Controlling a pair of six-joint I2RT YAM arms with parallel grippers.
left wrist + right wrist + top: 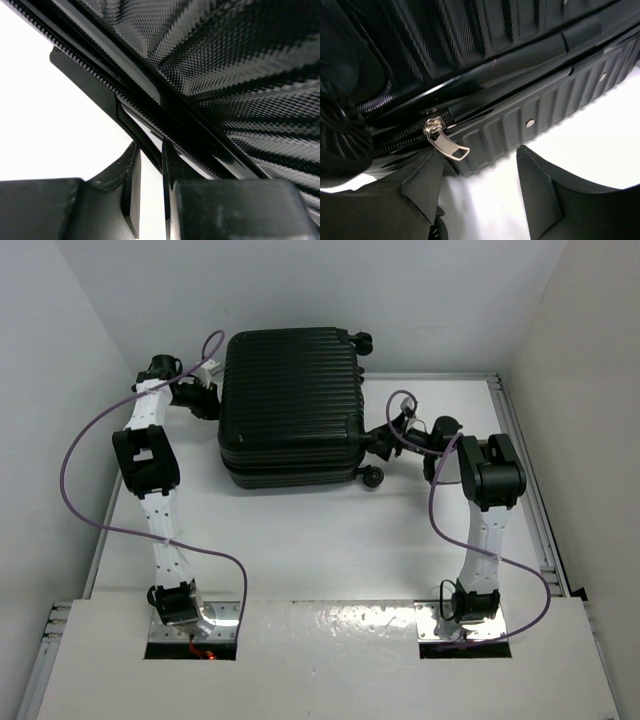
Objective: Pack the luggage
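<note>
The luggage (290, 405), a big black ribbed hard-shell suitcase, lies flat at the back of the white table (300, 550) with its lid down. My left gripper (205, 400) sits against its left side. In the left wrist view its fingertips reach the zipper seam of the luggage (225, 75), and the left gripper (150, 147) is closed on a thin black strap-like piece of it. My right gripper (385, 440) is at the right side by the front wheel (372, 477). There the right gripper (479, 150) stands open, and a silver zipper pull (445, 142) hangs just off its left finger.
White walls close in the table on the left, back and right. A metal rail (525, 490) runs along the table's right edge. Purple cables (75, 440) loop off both arms. Another wheel (362, 340) sticks out at the suitcase's far right corner.
</note>
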